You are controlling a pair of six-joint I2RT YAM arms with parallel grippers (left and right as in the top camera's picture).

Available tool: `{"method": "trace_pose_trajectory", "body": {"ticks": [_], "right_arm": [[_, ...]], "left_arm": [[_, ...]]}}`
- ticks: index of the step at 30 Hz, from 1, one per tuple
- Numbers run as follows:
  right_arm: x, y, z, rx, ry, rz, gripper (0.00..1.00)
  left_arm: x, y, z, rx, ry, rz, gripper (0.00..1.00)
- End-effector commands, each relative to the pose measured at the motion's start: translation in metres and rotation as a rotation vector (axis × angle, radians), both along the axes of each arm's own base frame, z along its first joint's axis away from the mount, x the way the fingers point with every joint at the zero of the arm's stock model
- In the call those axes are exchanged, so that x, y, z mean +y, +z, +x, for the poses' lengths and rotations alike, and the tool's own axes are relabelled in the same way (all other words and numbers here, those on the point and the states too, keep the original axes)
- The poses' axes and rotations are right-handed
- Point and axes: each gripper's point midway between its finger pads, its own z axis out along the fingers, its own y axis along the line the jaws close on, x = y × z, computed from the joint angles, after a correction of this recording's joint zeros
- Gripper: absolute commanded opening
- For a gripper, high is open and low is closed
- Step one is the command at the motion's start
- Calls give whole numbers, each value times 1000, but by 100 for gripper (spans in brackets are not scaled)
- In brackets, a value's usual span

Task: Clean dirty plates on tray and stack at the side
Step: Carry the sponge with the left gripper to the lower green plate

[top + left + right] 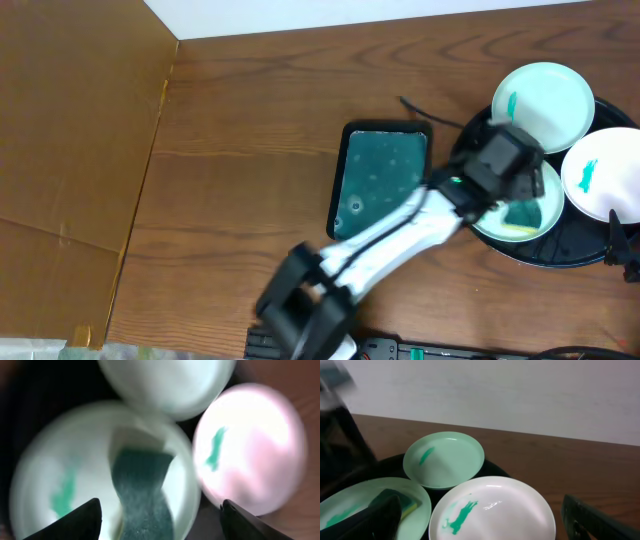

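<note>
The round black tray point(560, 258) at the right holds three white plates. The far plate point(543, 105) and the right plate point(605, 175) each carry a turquoise smear. The near plate point(553, 195) holds a green sponge point(522, 215) with a yellow edge. My left gripper point(505, 165) hovers over this plate, open and empty. In the left wrist view its fingers point(160, 525) straddle the sponge point(142, 495), beside a smear point(62, 492). My right gripper point(487, 525) is open and empty, low over the right plate point(492, 510), at the tray's right edge point(625, 245).
A rectangular dark teal tray point(380, 180) lies left of the round tray. A brown board point(70, 150) covers the table's left side. A thin black cable point(420, 108) runs behind the teal tray. A black strip point(420, 350) lies at the front edge.
</note>
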Motion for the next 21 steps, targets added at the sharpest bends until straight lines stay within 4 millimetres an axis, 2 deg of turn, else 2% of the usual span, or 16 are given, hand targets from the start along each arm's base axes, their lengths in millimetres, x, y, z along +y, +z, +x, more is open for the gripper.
{"method": "trace_pose_trajectory", "body": {"ticks": [1, 4, 6, 9, 10, 13, 16, 18, 20, 21], "right_arm": [[-2, 0, 0, -2, -11, -9, 99], [-3, 1, 0, -6, -12, -9, 99], [-1, 13, 0, -56, -1, -4, 99], [21, 25, -5, -90, 126, 68, 99], [28, 38, -8, -138, 170, 86, 99], [49, 103, -33, -419, 322, 67, 99], [46, 166, -68, -717, 319, 29, 99], [38, 196, -82, -806, 270, 35, 99], [33, 223, -87, -807, 227, -4, 99], [33, 229, -86, -785, 220, -20, 99]], "left_arm": [[37, 58, 16, -163, -12, 14, 76], [74, 88, 21, -223, 25, 26, 81], [100, 100, 23, -238, 65, 42, 82], [134, 106, 22, -224, 130, 68, 82], [145, 105, 21, -212, 153, 77, 82], [171, 96, 19, -158, 209, 111, 82], [185, 87, 16, -112, 239, 136, 82], [190, 85, 15, -99, 250, 143, 82], [191, 84, 15, -97, 253, 144, 82], [191, 84, 15, -97, 252, 144, 82]]}}
